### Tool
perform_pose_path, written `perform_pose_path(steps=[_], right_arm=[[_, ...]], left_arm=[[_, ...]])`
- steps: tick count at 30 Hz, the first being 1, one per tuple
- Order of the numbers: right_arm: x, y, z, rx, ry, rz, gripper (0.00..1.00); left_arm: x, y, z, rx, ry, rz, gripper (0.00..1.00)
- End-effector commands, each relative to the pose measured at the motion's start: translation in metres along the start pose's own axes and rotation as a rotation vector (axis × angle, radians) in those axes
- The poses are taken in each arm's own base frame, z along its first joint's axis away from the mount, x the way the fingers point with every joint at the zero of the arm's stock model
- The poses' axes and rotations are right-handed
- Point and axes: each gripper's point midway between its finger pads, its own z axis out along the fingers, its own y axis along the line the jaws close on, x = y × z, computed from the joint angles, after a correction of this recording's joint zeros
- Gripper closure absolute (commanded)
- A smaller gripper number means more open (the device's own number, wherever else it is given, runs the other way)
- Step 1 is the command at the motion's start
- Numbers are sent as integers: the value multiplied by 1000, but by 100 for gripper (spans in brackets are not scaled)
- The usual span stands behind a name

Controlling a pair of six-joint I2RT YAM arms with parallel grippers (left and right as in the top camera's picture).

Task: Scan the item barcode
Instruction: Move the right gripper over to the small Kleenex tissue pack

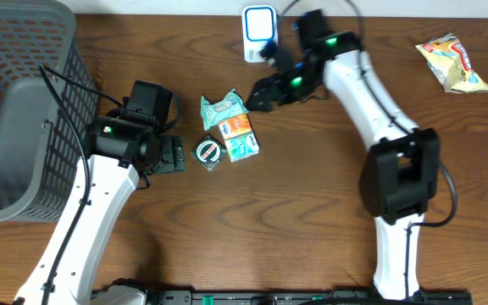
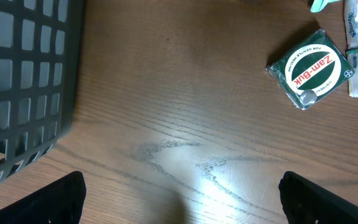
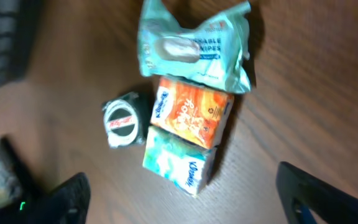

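Brown wooden surface (image 1: 295,212) lies bare at three o'clock of the orange rectangular tissue pack (image 1: 238,125); left end effector (image 2: 182,199) and right end effector (image 3: 185,199) gape wide, empty.

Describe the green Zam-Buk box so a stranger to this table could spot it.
Start at the grey basket on the left and look right to the cluster of small packs. The Zam-Buk box lies at the cluster's left side, beside the teal tissue pack. It is the only dark green item, with a red-and-white oval label.
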Motion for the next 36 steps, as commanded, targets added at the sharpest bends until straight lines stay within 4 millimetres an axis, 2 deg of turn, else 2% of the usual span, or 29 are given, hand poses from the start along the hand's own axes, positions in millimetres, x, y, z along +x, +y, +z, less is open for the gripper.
perform_pose_path(steps=[1,2,4,5,7,10,13,20,25,29,36], right_arm=[[9,-20,15,255,26,195,15],[11,-18,18,281,31,208,16],[17,-4,25,283,57,205,5],[23,13,33,235,87,193,1],[37,42,41,147,150,187,1],[49,58,49,157,196,156,1],[52,58,53,224,193,161,1],[59,25,41,458,134,463,1],[63,19,37,476,142,509,1],[72,19,39,486,172,513,20],[94,10,54,517,202,608,48]], left_arm=[[0,2,1,-12,4,-3,2],[0,2,1,-12,4,-3,2],[0,3,1,-13,4,-3,2],[0,3,1,-13,4,-3,2],[0,3,1,-13,4,-3,2],[0,3,1,-13,4,-3,2],[0,3,1,-13,4,-3,2],[0,3,1,-13,4,-3,2],[0,3,1,-13,4,-3,2],[0,3,1,-13,4,-3,2],[0,3,1,-13,4,-3,2]])
